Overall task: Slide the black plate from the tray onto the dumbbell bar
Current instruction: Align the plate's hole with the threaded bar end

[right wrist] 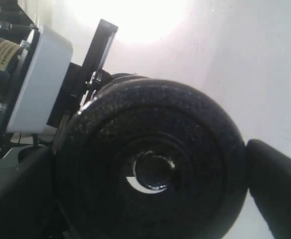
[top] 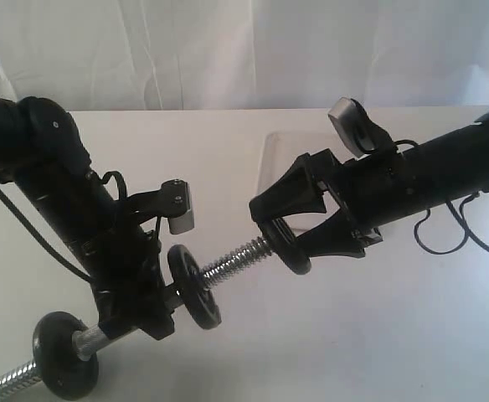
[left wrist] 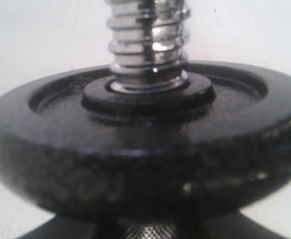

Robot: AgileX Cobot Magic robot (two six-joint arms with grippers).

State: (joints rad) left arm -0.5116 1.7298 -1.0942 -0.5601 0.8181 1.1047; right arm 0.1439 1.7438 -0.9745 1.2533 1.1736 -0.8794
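Note:
The dumbbell bar slants up off the table, with my left gripper shut on its knurled middle between two black discs. In the left wrist view the nearer disc fills the frame, and the threaded rod rises from it. My right gripper is shut on the black plate by its rim, at the bar's free threaded end. In the right wrist view the plate faces the camera. The bar's end shows in its hole, slightly off centre. The white tray lies behind the right gripper.
A white cloth backdrop hangs behind the white table. The left arm's grey wrist camera box sits just above the bar, also seen from the right wrist. Cables trail from both arms.

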